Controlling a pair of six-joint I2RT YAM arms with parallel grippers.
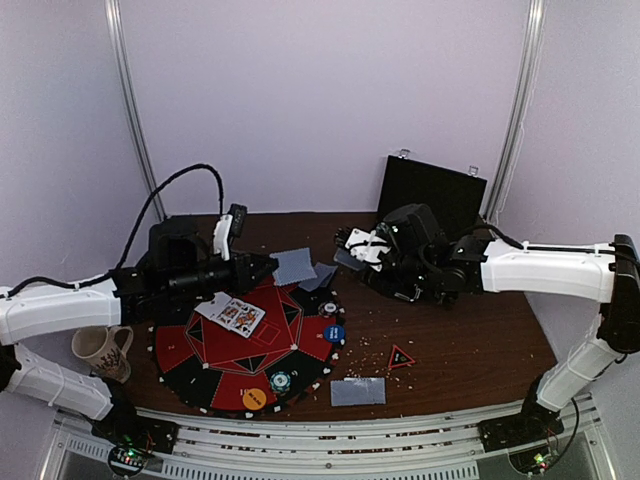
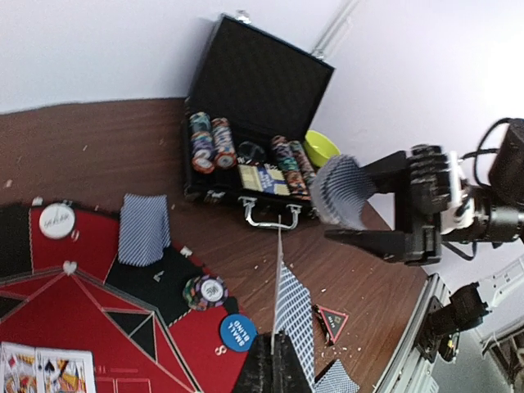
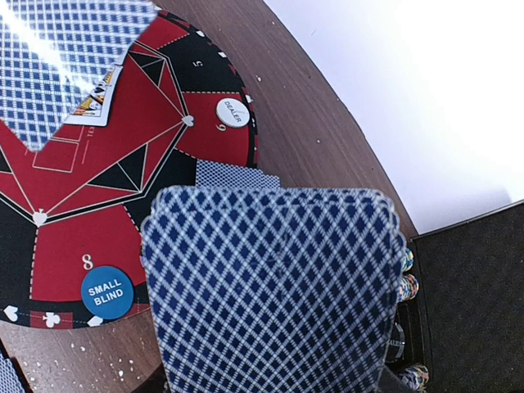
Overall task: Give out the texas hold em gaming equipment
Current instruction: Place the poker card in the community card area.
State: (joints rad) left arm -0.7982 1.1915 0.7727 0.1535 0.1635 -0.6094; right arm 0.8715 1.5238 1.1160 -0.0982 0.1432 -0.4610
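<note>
My left gripper is shut on a grey-blue-backed playing card, seen edge-on from the wrist, with a patterned back beside it. It hangs over the far edge of the red-and-black mat. My right gripper is shut on a fanned deck of cards that hides its fingers. On the mat lie three face-up cards, a face-down card, a blue disc, a white disc, an orange disc and striped chips.
The open black chip case stands at the back with stacked chips inside, a yellow bowl beside it. A mug sits at the left. A face-down card and a red triangle marker lie right of the mat.
</note>
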